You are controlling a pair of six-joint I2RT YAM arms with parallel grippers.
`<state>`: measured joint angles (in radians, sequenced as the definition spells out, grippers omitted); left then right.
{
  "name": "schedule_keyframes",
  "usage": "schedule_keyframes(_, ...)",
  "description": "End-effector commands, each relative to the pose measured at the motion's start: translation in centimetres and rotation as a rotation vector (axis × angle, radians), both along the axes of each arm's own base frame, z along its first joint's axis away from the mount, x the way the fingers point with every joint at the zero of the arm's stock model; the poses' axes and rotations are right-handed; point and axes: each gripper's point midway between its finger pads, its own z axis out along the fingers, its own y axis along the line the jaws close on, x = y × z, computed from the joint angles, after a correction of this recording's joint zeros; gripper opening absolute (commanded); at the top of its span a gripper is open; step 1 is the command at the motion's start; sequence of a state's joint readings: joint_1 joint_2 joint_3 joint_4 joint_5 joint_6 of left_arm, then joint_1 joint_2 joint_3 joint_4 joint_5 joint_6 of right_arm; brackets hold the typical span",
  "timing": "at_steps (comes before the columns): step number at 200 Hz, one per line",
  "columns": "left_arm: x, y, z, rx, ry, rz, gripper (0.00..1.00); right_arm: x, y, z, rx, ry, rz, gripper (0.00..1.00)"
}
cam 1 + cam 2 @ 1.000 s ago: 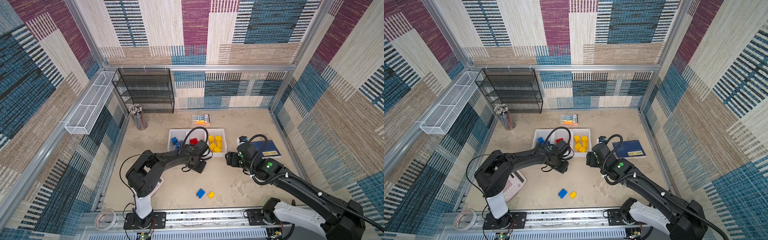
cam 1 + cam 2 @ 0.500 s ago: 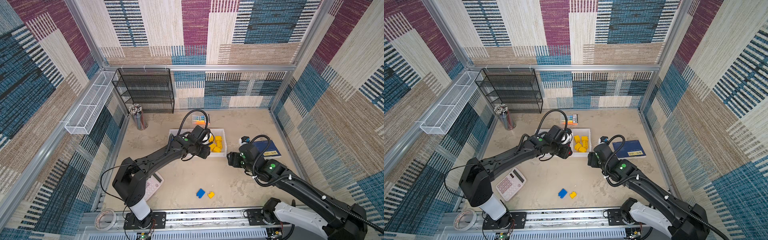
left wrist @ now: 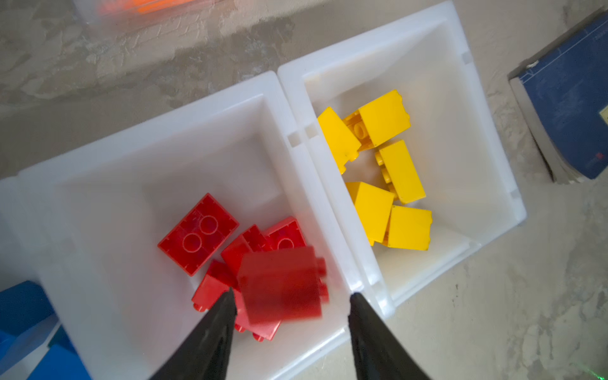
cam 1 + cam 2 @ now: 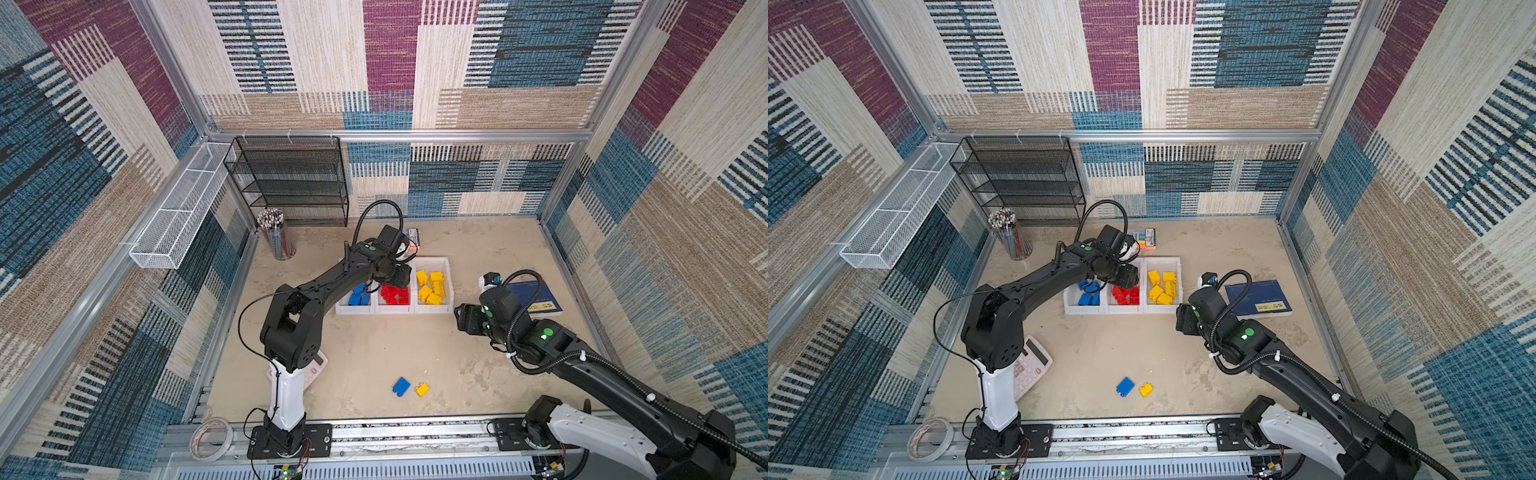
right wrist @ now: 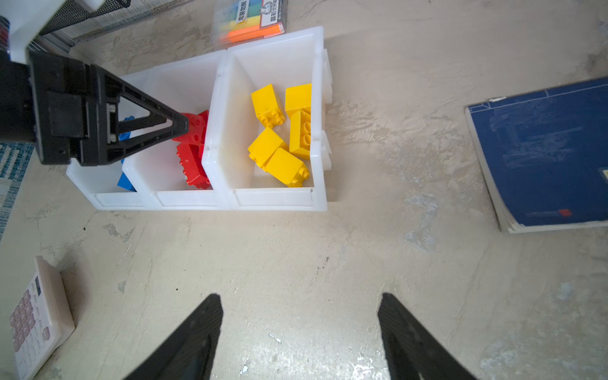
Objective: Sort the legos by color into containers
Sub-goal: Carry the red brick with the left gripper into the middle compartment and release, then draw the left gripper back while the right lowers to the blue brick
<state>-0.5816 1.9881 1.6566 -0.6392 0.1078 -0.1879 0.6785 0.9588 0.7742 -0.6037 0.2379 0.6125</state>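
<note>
Three joined white containers (image 4: 392,309) hold sorted legos: blue ones (image 4: 358,296) on the left, red ones (image 4: 395,295) in the middle, yellow ones (image 4: 431,286) on the right. My left gripper (image 3: 292,294) hovers over the middle bin with its jaws open. A blurred red lego (image 3: 281,284) sits loose between them, above the red pile. A loose blue lego (image 4: 401,386) and a loose yellow lego (image 4: 422,389) lie side by side near the table's front edge. My right gripper (image 5: 299,302) stands open over bare table, just right of the bins.
A blue book (image 4: 536,297) lies right of the bins and a highlighter pack (image 4: 1146,239) behind them. A calculator (image 4: 1027,368) sits by the left arm's base. A pen cup (image 4: 279,235), a black mesh rack (image 4: 291,183) and a white wire tray (image 4: 178,216) stand at the back left.
My left gripper moved from the front of the bins to above the middle bin and opened, freeing the red lego. The right gripper barely shifted.
</note>
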Motion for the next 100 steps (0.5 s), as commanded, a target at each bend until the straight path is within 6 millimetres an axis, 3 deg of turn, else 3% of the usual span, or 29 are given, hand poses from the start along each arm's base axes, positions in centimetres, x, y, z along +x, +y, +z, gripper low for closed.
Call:
schedule_keyframes(1, -0.1, 0.6, 0.2, 0.017, -0.003, 0.008, 0.63, -0.2, -0.2, -0.3, -0.003, 0.007, -0.005, 0.80)
schedule_keyframes(61, -1.4, 1.3, 2.4, -0.032, -0.033, 0.017, 0.64, -0.3, 0.5, -0.6, 0.006, 0.019, 0.032, 0.80)
schedule_keyframes(100, -3.1, 4.8, 4.7, -0.087, -0.082, 0.106, 0.64, -1.2, 2.8, -2.3, 0.044, 0.079, 0.133, 0.75)
